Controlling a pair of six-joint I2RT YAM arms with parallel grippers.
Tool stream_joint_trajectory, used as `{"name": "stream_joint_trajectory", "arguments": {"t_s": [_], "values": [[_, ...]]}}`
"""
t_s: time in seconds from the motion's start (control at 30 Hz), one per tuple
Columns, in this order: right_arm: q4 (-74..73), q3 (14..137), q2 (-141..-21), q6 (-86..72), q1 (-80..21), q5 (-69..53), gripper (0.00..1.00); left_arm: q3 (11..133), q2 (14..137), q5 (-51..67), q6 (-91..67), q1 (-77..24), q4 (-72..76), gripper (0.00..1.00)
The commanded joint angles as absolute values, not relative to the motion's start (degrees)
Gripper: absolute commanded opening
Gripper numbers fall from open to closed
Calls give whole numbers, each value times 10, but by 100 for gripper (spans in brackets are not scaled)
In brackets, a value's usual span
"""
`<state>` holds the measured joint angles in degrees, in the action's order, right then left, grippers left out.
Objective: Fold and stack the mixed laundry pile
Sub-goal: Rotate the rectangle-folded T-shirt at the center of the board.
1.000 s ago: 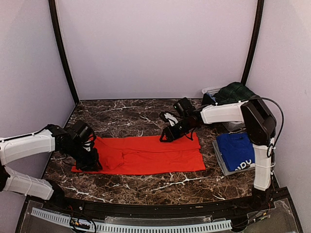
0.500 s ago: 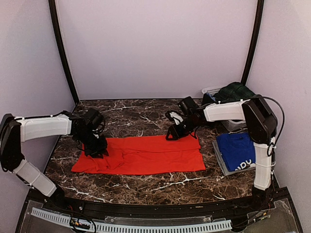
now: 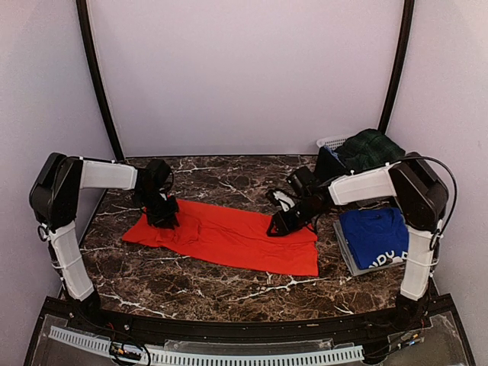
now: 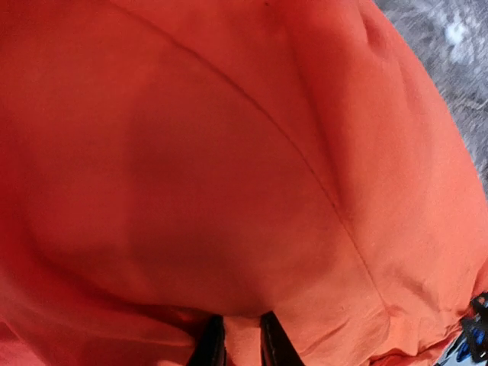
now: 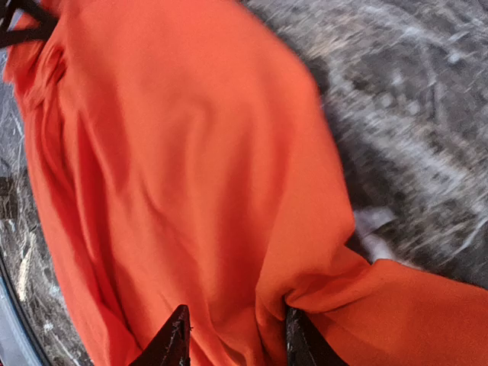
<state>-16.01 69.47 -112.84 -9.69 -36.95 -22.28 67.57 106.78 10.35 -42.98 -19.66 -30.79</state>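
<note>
Red-orange trousers lie flat on the marble table [image 3: 221, 179], spread between my two grippers. My left gripper [image 3: 162, 219] pinches their left half, a fold of cloth clamped between the fingers [image 4: 215, 347]. My right gripper [image 3: 276, 229] bites a bunch of the right half. I judge my grippers are well in from the end corners and the cloth is slack, still to be laid over for a fold. Their long axis runs from one gripper to the other, the right end slanting nearer my bases. Right of my right gripper, the royal blue T-shirt [image 3: 372, 232] sits folded on the grey tray [image 3: 345, 258].
</note>
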Motion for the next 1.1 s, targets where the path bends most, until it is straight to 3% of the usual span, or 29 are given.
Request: {"name": "stream_joint_trajectory", "arguments": {"t_s": [0.0,0.2,0.3,0.43,0.57,0.7,0.87,0.97,1.07], "values": [[-193,621,-1112,-160,-447,-251,39,802,1174,111,-337,-192,-332,16],[-170,623,-1051,-222,-574,-319,42,1142,1337,168,-233,-190,-415,24],[-184,651,-1010,-216,-572,-306,45,1356,1397,182,-201,-189,-507,27],[-210,684,-979,-187,-542,-264,49,1461,1413,186,-193,-186,-548,32],[-233,685,-990,-153,-509,-256,47,1390,1359,185,-203,-189,-551,30],[-234,683,-1011,-128,-508,-246,45,1188,1243,162,-220,-207,-477,23],[-227,731,-1052,-120,-507,-240,41,991,1172,93,-247,-241,-437,2],[-231,752,-1074,-107,-507,-238,27,925,1140,54,-254,-268,-421,0],[-251,760,-1093,-84,-508,-234,6,857,1120,55,-270,-276,-388,0]]}}
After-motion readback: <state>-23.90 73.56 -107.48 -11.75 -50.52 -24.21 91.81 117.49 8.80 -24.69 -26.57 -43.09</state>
